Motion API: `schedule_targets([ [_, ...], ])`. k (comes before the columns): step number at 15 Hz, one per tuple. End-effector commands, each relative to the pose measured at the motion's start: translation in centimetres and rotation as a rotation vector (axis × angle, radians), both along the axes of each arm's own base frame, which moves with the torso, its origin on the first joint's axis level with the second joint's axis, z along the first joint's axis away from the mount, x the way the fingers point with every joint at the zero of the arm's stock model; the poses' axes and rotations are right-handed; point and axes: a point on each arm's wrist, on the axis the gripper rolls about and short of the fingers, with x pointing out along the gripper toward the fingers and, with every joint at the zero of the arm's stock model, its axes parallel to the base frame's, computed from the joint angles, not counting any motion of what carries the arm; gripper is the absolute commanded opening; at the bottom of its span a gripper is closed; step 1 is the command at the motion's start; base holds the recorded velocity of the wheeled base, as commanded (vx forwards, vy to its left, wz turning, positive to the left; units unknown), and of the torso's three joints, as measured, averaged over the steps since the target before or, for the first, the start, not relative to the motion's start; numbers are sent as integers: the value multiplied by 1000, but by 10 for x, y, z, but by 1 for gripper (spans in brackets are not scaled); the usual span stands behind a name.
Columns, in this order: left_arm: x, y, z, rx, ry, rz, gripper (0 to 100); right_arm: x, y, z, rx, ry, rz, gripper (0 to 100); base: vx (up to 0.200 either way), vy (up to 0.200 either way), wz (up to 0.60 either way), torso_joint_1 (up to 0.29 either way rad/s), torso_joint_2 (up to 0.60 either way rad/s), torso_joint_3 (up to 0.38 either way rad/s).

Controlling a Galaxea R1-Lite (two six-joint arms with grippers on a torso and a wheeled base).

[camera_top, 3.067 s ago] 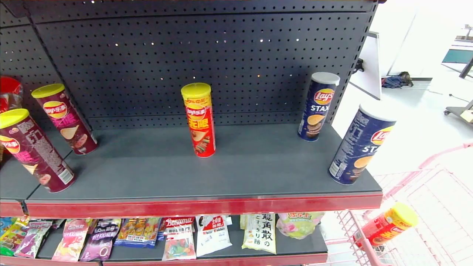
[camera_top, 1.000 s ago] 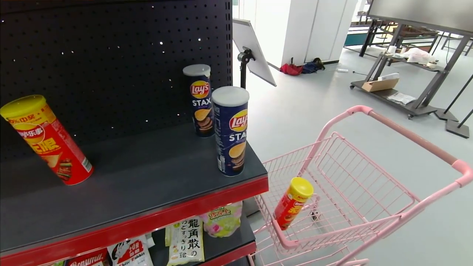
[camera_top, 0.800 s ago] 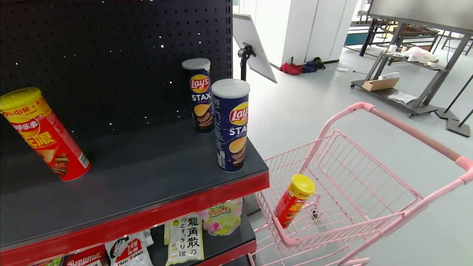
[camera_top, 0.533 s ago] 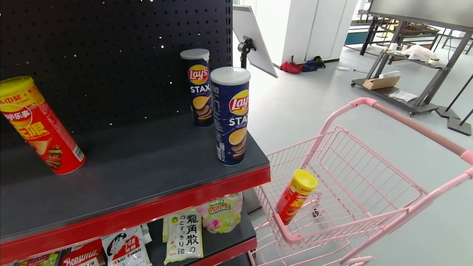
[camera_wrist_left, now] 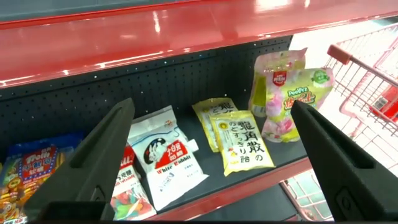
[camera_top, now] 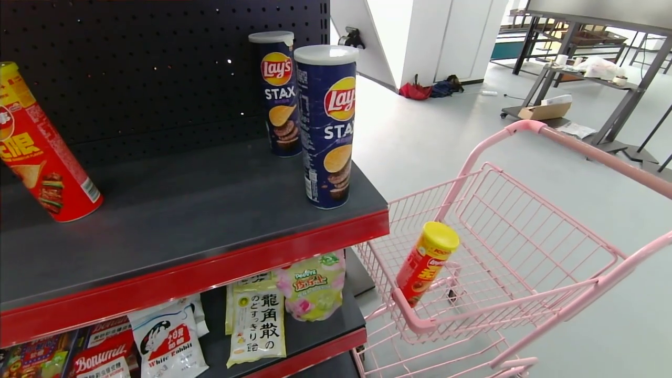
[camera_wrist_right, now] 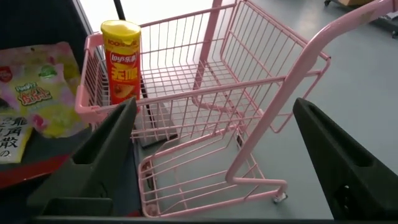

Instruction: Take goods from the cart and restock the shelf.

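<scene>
The red chip can (camera_top: 426,268) with the yellow lid stands in the pink cart (camera_top: 525,128), in the corner of the wire basket nearest the shelf's end, its side against the rim. In the right wrist view the same can (camera_wrist_right: 121,62) lies ahead of the right claw (camera_wrist_right: 214,102), beyond the tip of one finger (camera_wrist_right: 93,162) and outside the gap. That claw is spread wide, holds nothing, and is apart from both the can and the cart (camera_wrist_right: 298,68).

The left claw (camera_wrist_left: 211,104) is also wide open and empty, facing the snack bags (camera_wrist_left: 242,140) on the lower shelf, away from the can.

On the upper shelf (camera_top: 184,210) two blue cans (camera_top: 326,126) stand at the end beside the cart, and another red can (camera_top: 39,152) stands farther along.
</scene>
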Motion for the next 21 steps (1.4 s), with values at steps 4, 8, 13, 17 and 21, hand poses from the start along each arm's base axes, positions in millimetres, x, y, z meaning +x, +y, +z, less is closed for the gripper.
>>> schedule_targets([
  [4,0,0,0,-3,0,1,100,0,0,0,7,-1,7,100,0,0,0,-15,41,26],
  [8,0,0,0,0,0,-1,100,50,1,165,290,-5,53,100,0,0,0,0,0,0],
  [13,0,0,0,2,0,-1,100,181,26,140,280,315,363,100,0,0,0,0,0,0],
  [17,0,0,0,6,0,-1,100,217,38,56,258,577,440,100,0,0,0,0,0,0],
  [21,0,0,0,6,0,-1,100,267,47,9,248,559,448,100,0,0,0,0,0,0],
])
